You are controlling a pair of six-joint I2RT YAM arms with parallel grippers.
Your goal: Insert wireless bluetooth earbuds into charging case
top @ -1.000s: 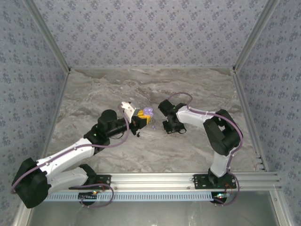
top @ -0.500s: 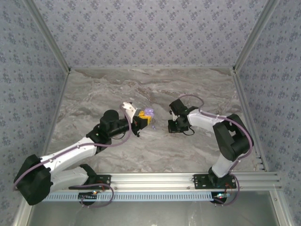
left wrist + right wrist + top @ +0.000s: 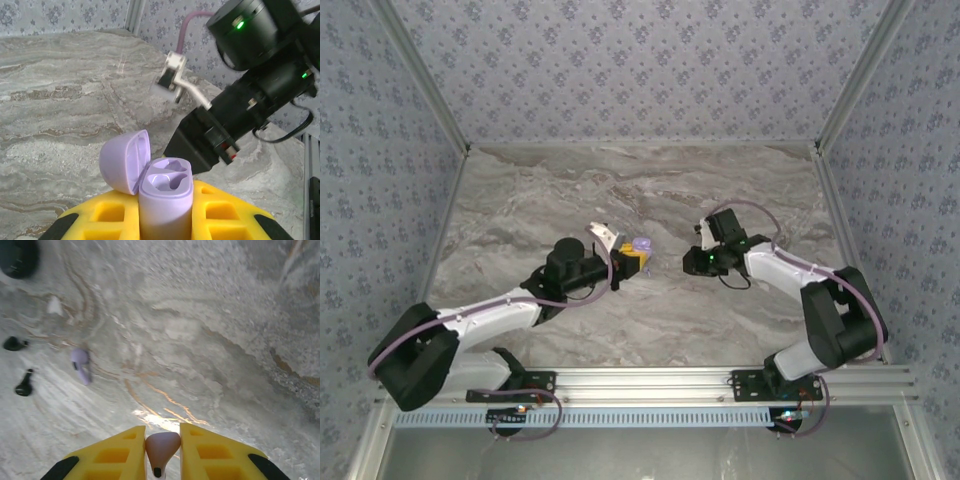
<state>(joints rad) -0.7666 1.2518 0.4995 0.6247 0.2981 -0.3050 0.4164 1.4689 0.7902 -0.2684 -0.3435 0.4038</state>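
The charging case, a lilac one, was gripped upright between the closed yellow fingers of the left tool, just left of the middle of the desk, with its lid swung open to the back and both wells seen to be empty. One lilac earbud was pinched between the fingers of the right tool, which was held over the desk to the right of the case and apart from it. The step in hand was judged to be the carrying of this earbud to the case and its seating in a well. For this to be done well, the case would best be held steady and upright while the earbud was brought in from the right, away from the raised lid, turned to suit the matching well, lowered until seated, and only then released; which well fitted it could not be told. A second earbud, also lilac, lay on the desk, so less than half of the task was judged done. Near it were seen two small black pieces, a black round object and a pale speck; none of these was judged to stand in the path between the tools, though the open lid could be struck by the right arm if the approach were hurried
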